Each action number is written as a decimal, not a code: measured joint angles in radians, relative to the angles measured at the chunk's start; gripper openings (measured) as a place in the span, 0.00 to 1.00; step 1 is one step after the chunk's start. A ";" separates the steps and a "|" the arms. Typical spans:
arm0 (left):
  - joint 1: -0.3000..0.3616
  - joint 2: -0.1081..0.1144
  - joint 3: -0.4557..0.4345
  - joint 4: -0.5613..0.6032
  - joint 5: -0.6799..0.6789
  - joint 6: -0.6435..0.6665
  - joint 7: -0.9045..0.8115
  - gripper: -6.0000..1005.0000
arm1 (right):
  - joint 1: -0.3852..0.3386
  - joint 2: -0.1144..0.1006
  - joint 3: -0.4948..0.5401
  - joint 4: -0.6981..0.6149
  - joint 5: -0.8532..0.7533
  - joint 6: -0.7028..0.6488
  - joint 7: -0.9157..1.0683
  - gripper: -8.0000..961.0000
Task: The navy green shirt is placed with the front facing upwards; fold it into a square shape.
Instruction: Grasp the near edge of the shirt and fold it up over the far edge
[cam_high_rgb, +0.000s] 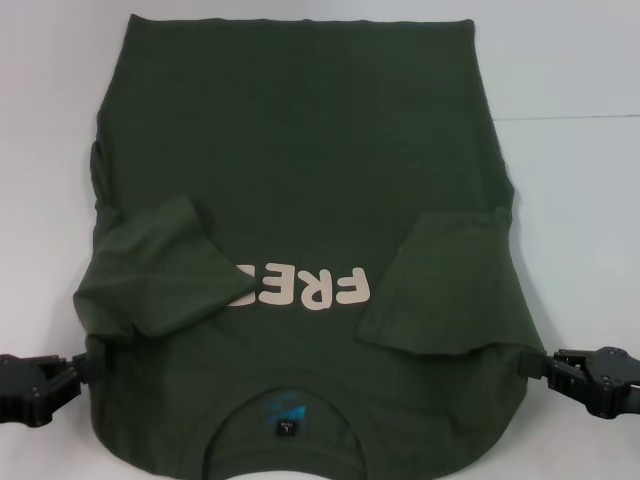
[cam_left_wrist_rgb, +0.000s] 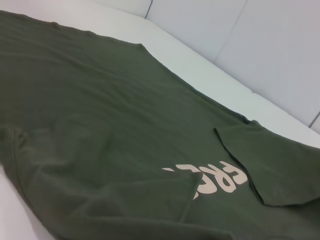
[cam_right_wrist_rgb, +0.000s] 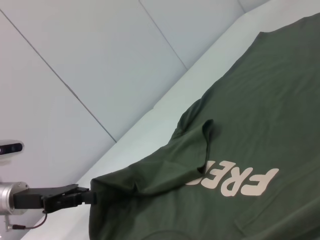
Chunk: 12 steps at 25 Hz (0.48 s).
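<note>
The navy green shirt (cam_high_rgb: 300, 150) lies spread on the white tabletop (cam_high_rgb: 570, 180), front up, collar nearest the robot, cream lettering (cam_high_rgb: 305, 288) across the chest. Both sleeves are folded inward, the one on the robot's left covering the end of the lettering. The left end effector (cam_high_rgb: 78, 370) sits at the shirt's left shoulder edge, the right end effector (cam_high_rgb: 545, 365) at the right; both are clamped on cloth.
</note>
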<state>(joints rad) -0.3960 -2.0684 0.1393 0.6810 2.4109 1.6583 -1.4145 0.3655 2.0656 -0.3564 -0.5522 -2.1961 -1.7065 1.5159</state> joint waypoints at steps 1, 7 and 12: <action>0.000 -0.001 0.000 0.000 -0.001 -0.002 -0.006 0.08 | 0.001 0.000 0.001 0.000 0.000 0.000 0.000 0.03; -0.011 -0.003 0.002 0.000 -0.001 -0.004 -0.047 0.09 | 0.006 -0.003 0.002 0.000 -0.001 -0.001 0.002 0.03; -0.016 -0.005 0.006 0.000 -0.001 -0.016 -0.047 0.13 | 0.010 -0.004 0.000 0.000 -0.001 -0.002 0.007 0.03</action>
<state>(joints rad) -0.4120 -2.0730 0.1452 0.6813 2.4100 1.6418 -1.4617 0.3750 2.0611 -0.3568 -0.5522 -2.1967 -1.7090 1.5231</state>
